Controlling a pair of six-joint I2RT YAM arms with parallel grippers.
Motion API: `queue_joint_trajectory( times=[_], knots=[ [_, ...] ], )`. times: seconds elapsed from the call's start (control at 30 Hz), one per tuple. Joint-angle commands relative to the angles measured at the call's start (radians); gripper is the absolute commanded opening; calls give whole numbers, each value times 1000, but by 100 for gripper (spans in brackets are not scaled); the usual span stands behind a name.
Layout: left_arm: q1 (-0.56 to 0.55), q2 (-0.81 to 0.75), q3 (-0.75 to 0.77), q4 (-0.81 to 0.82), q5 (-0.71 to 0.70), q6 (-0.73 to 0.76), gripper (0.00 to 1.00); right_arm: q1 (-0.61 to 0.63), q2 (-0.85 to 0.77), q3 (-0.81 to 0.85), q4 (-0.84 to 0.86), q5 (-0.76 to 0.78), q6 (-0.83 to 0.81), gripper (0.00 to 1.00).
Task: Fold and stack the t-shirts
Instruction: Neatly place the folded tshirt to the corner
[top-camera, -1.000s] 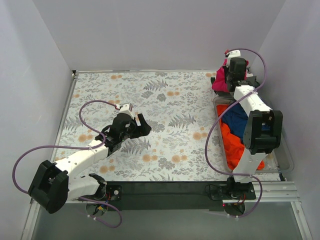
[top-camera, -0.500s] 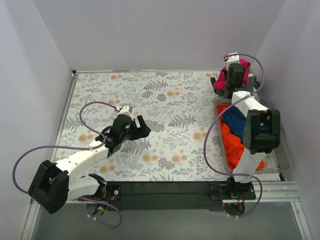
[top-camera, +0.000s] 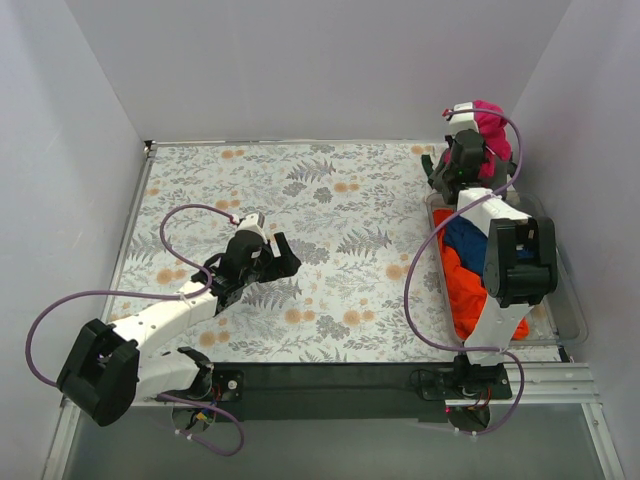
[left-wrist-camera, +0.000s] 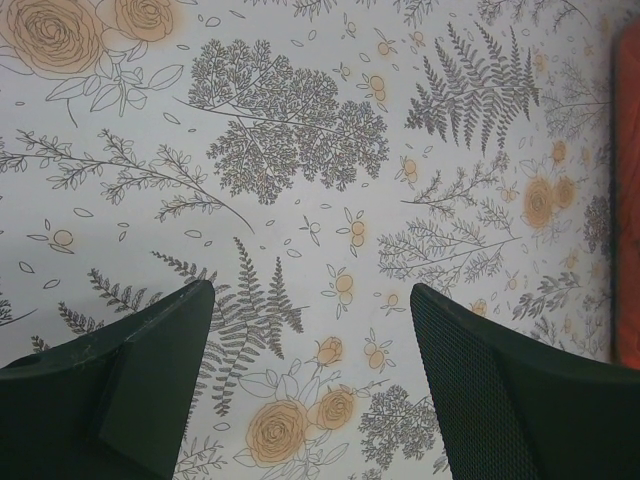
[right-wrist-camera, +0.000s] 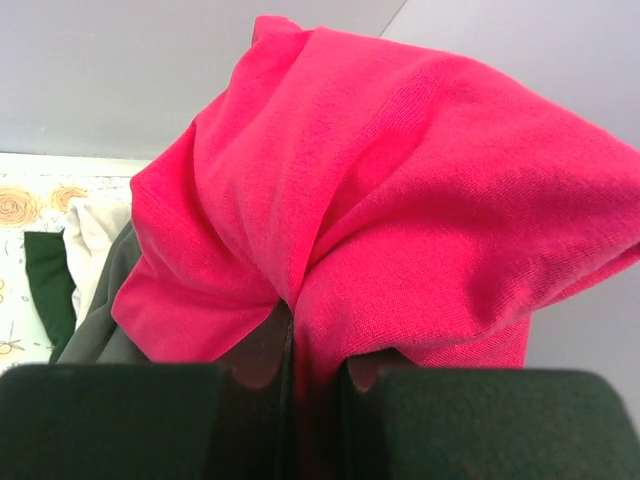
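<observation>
My right gripper (right-wrist-camera: 312, 345) is shut on the magenta-pink t-shirt (right-wrist-camera: 380, 190) and holds it up at the back right corner (top-camera: 490, 125). The dark grey-green t-shirt (right-wrist-camera: 100, 320) lies bunched below it. The navy blue t-shirt (top-camera: 468, 238) and the bright orange t-shirt (top-camera: 470, 285) lie crumpled in a clear bin (top-camera: 565, 310) at the right. My left gripper (top-camera: 282, 254) is open and empty above the floral tablecloth (left-wrist-camera: 300, 150), left of centre.
White walls stand close behind and to the right of the raised shirt. The orange shirt's edge (left-wrist-camera: 628, 190) shows at the right of the left wrist view. The right arm stretches over the bin.
My right gripper has lifted the magenta-pink t-shirt higher, up and toward the back. The left arm has barely moved.
</observation>
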Motion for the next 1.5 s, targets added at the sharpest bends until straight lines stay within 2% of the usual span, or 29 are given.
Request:
queue_joint_trajectory(
  times=[0.0,0.43,0.93,1.03,1.07,1.13,1.17,1.23,1.3,1.33,1.4,1.47],
  knots=[
    [5,9,5,-3,1,-7,73,5,-1,6,139,35,-30,1],
    [5,29,5,0,6,-1,73,9,82,61,111,43,-32,1],
    [5,32,2,0,9,11,73,-29,235,158,88,129,-84,1],
    [5,31,4,-2,4,11,73,-43,258,173,76,132,-82,14],
    [5,32,4,-2,4,11,73,-44,268,185,70,138,-82,26],
    [5,35,10,-3,6,8,73,-49,277,198,62,153,-81,40],
    [5,42,11,-3,6,8,73,-47,280,208,57,166,-81,52],
    [5,48,17,-2,6,8,74,-50,277,212,53,172,-72,60],
    [5,54,19,-3,8,11,74,-49,265,206,50,172,-55,74],
    [5,55,19,-2,8,13,74,-47,260,201,50,167,-52,74],
    [5,55,19,-3,9,14,74,-44,243,193,51,164,-46,98],
    [5,49,19,-2,8,16,74,-40,223,184,50,158,-38,98]
  ],
)
